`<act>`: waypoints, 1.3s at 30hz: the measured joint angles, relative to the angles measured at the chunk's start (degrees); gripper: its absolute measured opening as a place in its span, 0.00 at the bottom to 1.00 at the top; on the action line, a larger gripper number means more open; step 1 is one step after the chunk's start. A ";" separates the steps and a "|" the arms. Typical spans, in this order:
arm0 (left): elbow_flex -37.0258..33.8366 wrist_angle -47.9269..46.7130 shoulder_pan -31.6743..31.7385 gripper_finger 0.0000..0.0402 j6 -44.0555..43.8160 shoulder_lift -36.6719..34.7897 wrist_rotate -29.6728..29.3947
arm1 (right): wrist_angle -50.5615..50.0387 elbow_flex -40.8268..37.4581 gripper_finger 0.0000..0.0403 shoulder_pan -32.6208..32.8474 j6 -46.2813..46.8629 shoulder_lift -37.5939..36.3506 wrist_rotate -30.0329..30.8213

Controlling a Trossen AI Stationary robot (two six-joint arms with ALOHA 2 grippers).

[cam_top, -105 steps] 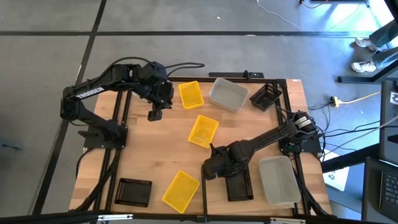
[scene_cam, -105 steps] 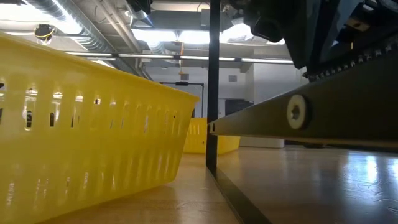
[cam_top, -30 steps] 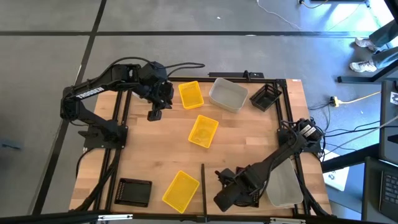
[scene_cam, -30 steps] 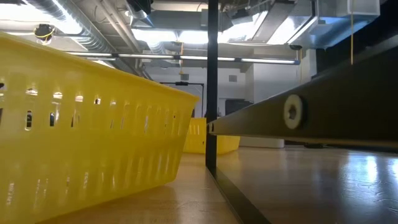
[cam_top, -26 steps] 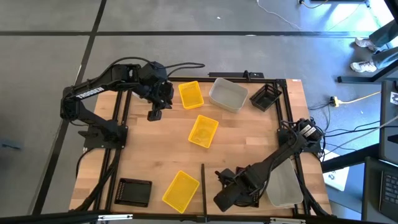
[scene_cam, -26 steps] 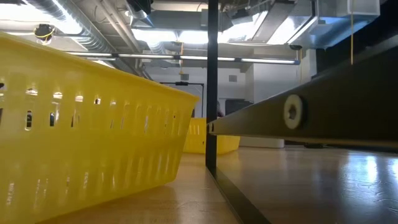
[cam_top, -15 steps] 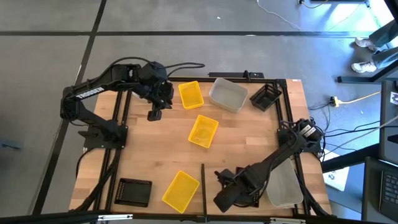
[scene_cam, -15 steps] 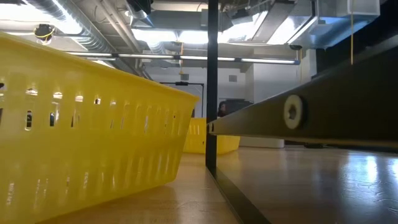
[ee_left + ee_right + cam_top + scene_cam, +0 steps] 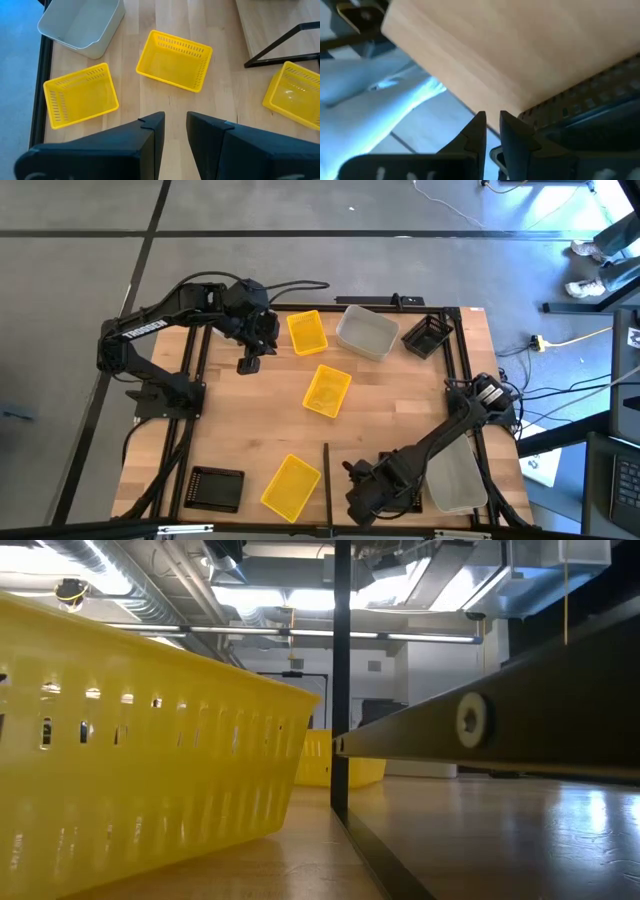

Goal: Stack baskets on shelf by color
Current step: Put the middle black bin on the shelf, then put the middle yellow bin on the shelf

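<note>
Right gripper [image 9: 358, 502] had shifted to the worktop's [image 9: 400, 395] near edge, black basket [image 9: 590, 117] alongside; jaws' hold untellable. Left gripper [image 9: 250, 365] idle, jaws released. Black stacking likely under way.

"TROSSEN" in white along the left arm [image 9: 150, 326]

Two dark fingers [image 9: 476, 131] stand close together with a narrow gap. Beyond them is a pale wooden board [image 9: 520, 45]. Beside the fingers sits a black mesh basket [image 9: 590, 107].
</note>
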 joint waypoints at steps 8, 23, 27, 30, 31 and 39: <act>0.00 -0.10 0.00 0.18 -0.52 0.00 0.02 | -1.45 0.98 0.13 0.14 -2.91 -0.38 1.16; -0.47 -2.44 -0.01 0.18 4.22 -0.07 3.65 | -29.23 21.44 0.13 1.05 -2.99 -0.75 24.04; -3.79 3.04 -0.92 0.18 11.50 0.00 6.32 | -38.08 27.40 0.13 1.03 -2.87 -0.84 31.08; -6.69 5.58 -1.37 0.18 14.11 -0.02 7.49 | -37.73 28.41 0.13 1.03 -6.04 -2.49 37.06; -7.74 5.80 -1.37 0.18 14.73 -0.02 7.50 | -37.63 28.69 0.13 1.03 -6.19 -3.06 39.42; -21.25 20.33 -2.52 0.18 19.56 0.17 7.64 | -37.42 28.04 0.13 0.90 -12.53 -10.16 56.08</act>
